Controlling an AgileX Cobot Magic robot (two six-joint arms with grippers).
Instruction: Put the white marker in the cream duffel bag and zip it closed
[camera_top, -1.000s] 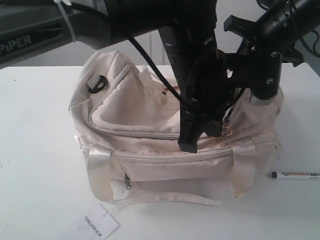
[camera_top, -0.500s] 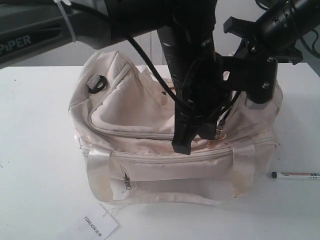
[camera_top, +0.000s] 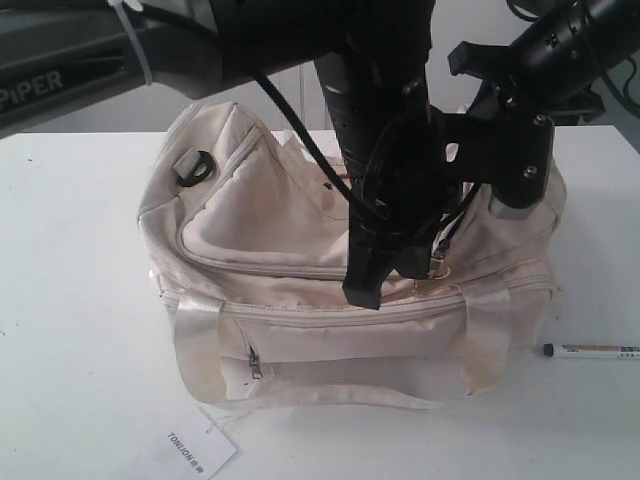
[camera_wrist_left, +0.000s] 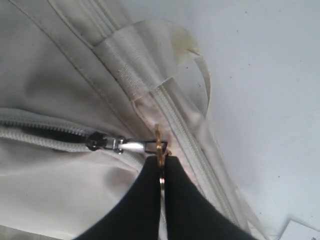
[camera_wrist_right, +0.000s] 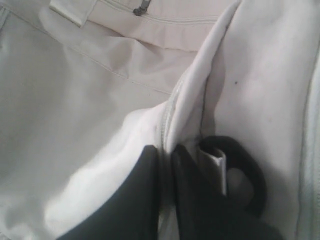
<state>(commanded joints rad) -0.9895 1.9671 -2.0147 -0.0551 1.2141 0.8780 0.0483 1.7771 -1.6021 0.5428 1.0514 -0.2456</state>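
Note:
The cream duffel bag stands in the middle of the table. My left gripper reaches down onto its top. In the left wrist view this gripper is shut on the gold ring pull of the top zipper, whose slider has a dark open gap behind it. My right gripper is at the bag's right end. It is shut on a fold of cream fabric beside the black end ring. The white marker lies on the table, right of the bag.
A white hang tag lies on the table in front of the bag's left corner. The front zip pocket faces the camera. A black end ring sits on the bag's left end. Both black arms cross above the bag.
My left gripper has stayed in place at the bag's top with the ring pull in it. The right gripper has stayed in place, still holding the fabric.

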